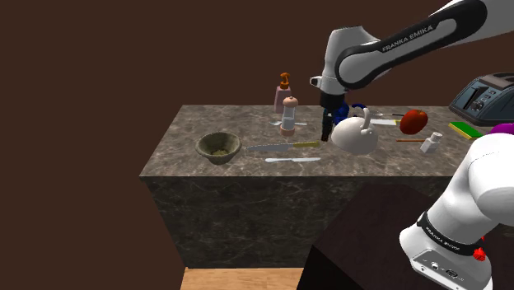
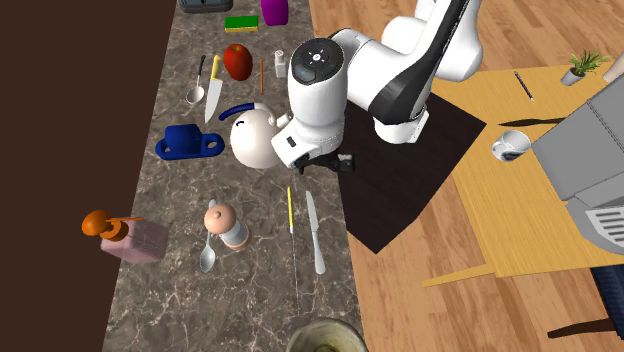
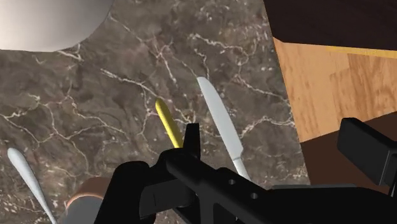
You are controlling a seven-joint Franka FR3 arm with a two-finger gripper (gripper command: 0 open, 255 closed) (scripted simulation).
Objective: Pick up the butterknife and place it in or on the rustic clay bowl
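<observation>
So the butterknife [image 1: 292, 159] is just lying flat on the dark marble-look bench [image 1: 189, 132], near the front edge in the shoulder view. It sits right alongside a longer knife with a yellow handle [image 1: 280, 147], and it's a bit to the right of the brownish-green bowl [image 1: 219, 147] without touching it. The gripper [image 1: 326, 134] hangs low over the bench next to the white teapot [image 1: 356, 134], close to the yellow handle's end, and honestly I can't tell if it's open or closed, but the butterknife isn't in it.
</observation>
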